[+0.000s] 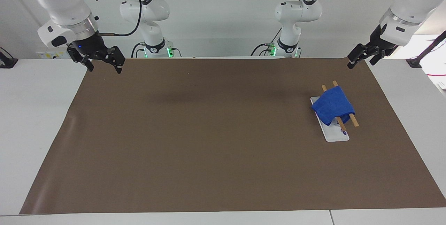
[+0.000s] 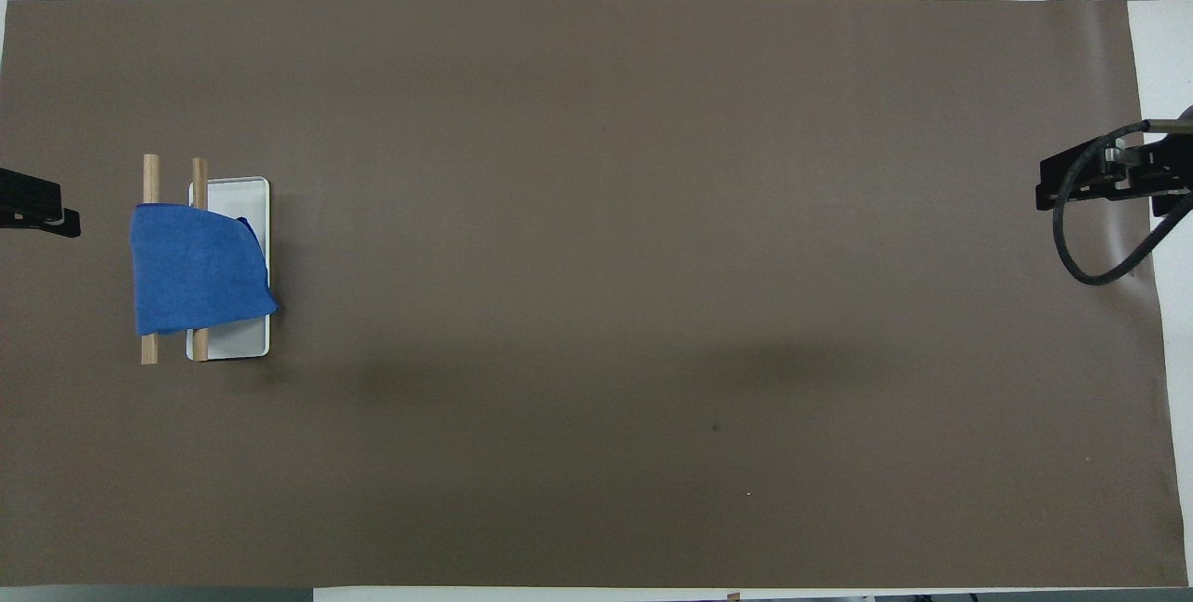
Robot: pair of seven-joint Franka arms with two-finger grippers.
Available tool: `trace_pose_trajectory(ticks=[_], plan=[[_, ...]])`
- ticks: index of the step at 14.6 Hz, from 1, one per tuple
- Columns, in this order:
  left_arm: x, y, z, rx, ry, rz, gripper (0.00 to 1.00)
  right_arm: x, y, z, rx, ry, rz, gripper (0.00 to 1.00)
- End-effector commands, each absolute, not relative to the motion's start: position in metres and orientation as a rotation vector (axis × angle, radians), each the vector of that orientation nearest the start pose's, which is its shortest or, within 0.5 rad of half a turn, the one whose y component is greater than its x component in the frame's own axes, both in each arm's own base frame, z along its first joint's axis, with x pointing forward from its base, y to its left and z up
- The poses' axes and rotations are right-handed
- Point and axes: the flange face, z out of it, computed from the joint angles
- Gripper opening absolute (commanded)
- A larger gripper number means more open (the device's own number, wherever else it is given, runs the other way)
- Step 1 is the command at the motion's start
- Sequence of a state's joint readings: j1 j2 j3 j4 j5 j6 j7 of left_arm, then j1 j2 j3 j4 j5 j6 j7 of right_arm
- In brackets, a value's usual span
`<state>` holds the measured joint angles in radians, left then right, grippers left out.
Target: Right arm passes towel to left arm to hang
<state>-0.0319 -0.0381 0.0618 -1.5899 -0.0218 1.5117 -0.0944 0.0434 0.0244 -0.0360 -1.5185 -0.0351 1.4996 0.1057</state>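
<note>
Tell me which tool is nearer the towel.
Left. The left tool hangs over the mat's edge at the towel's end; the right tool hangs over the mat's other end.
</note>
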Motion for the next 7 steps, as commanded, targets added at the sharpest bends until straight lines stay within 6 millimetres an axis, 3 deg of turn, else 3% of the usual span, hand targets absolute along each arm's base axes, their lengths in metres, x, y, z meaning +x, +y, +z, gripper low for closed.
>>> trace_pose_trajectory(ticks=[1, 7], plan=[[0.5251, 0.0120, 0.6380, -3.173, -0.185, 0.046, 1.00, 0.5519, -0.0044, 0.6301, -3.171, 0.148, 0.037, 1.00], [0.5202, 0.0130, 0.6427, -3.176, -0.168, 0.021, 1.00, 0.5517, -0.0084, 0.6307, -3.170, 0.150, 0.037, 1.00]])
